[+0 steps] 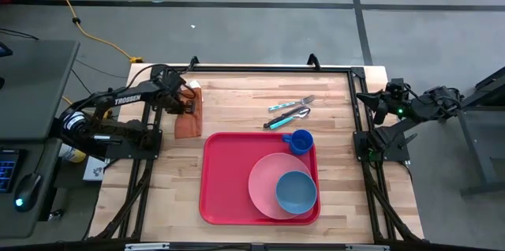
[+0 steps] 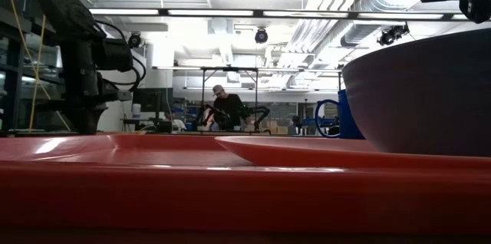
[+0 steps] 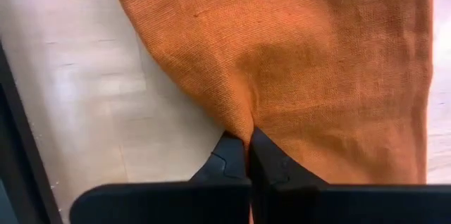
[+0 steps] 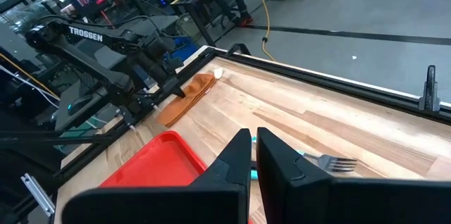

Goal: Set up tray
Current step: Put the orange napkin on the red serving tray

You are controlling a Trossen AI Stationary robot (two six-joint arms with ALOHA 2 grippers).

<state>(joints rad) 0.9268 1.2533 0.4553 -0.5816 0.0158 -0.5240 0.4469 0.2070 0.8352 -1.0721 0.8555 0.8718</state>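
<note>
Red tray (image 1: 225,184) at near centre of wooden table (image 1: 237,101), rim filling the low view's foreground. Pink plate (image 1: 264,192) and blue bowl (image 1: 296,192) on its right half, blue cup (image 1: 300,141) at its far right corner, only partly visible behind bowl in low view. Fork and other utensils (image 1: 288,110) just beyond tray, individual pieces hard to separate. Left gripper (image 3: 248,155) at far left, fingers pinched together on brown napkin (image 1: 189,117), cloth bunched between tips. Right gripper (image 4: 252,155) off table's right edge, fingers closed, holding nothing. Person (image 2: 222,106) far off in room.
</note>
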